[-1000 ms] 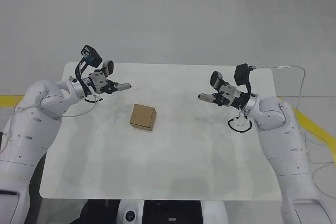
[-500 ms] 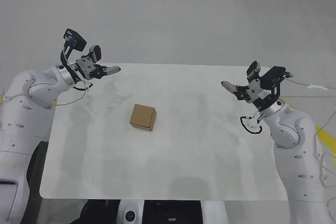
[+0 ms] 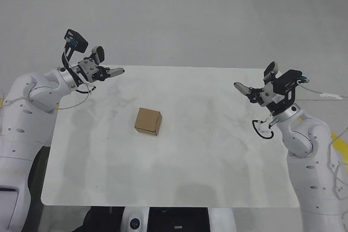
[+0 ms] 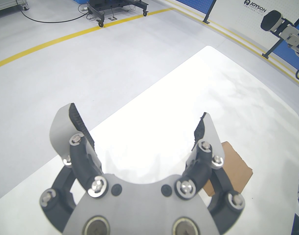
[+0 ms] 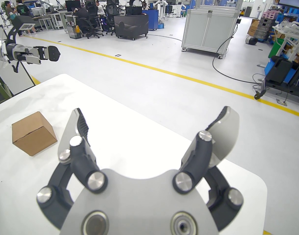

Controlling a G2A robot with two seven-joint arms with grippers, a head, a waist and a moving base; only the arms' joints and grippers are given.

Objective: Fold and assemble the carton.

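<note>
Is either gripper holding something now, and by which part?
Nothing is held. The left gripper and right gripper are open and empty; the carton lies apart on the table.

Carton (image 3: 148,121) stands centrally on table (image 3: 220,168), every side reachable.

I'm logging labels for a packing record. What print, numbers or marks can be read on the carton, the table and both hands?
carton: none; the faces that show are plain brown.
table: none.
left hand: none.
right hand: none.
white wall panel: one brand logo line in the room behind, not transcribed here.
</note>
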